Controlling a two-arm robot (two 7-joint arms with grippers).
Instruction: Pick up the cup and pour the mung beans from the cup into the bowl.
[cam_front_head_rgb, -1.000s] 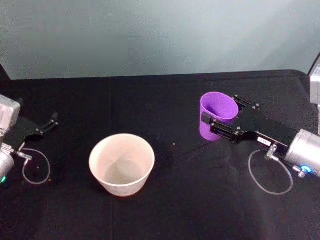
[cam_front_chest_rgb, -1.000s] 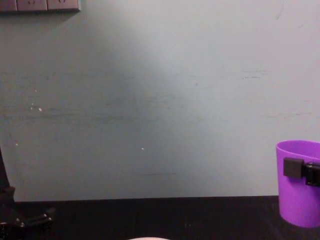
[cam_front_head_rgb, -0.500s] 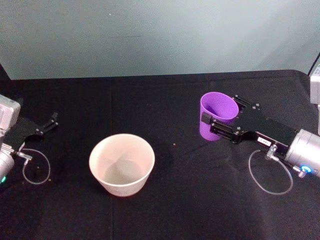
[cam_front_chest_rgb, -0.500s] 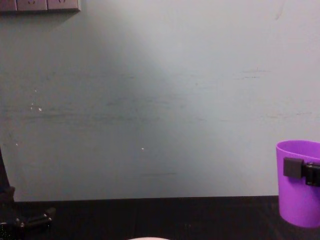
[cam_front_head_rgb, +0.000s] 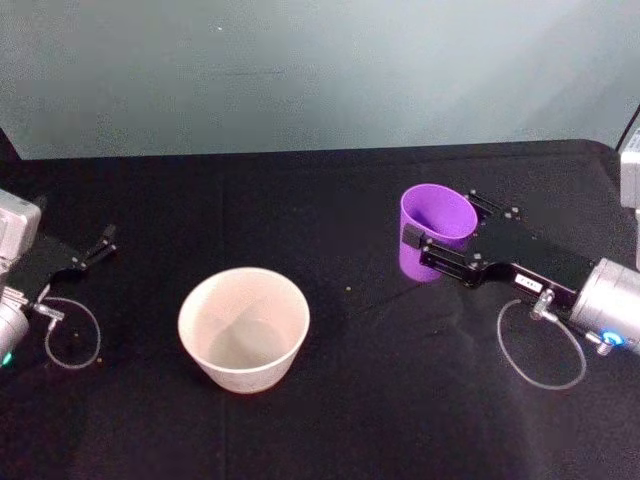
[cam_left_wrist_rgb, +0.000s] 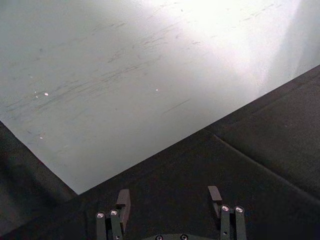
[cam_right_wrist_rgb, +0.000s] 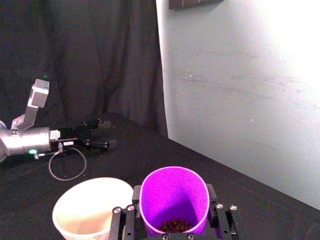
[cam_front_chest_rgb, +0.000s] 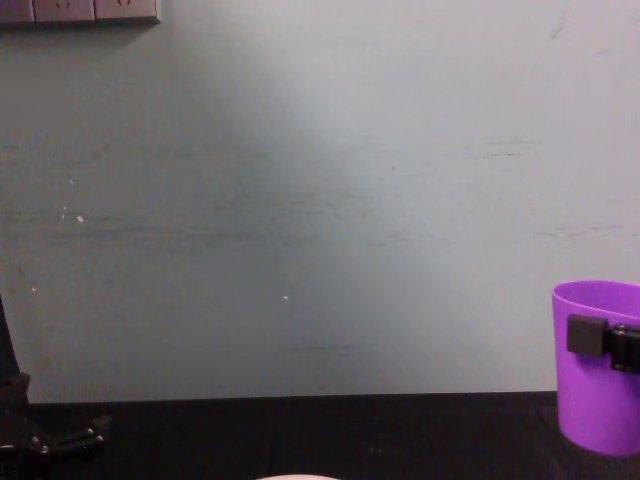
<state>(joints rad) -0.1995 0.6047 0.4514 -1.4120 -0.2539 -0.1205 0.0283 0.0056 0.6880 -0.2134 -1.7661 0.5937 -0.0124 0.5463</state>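
The right gripper (cam_front_head_rgb: 441, 218) clamps the upright purple cup (cam_front_head_rgb: 425, 262), beans (cam_right_wrist_rgb: 175, 226) inside, right of the bowl (cam_front_head_rgb: 245, 375); the left gripper (cam_front_head_rgb: 95, 247) sits parked, fingers apart.

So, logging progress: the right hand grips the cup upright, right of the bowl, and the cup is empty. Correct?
Not empty: the right wrist view shows mung beans in the cup. The right hand does grip it upright, right of the bowl.

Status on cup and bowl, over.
Right gripper shut on cup, upright, mung beans inside. Left gripper open, parked far left. Bowl empty, nothing standing between.
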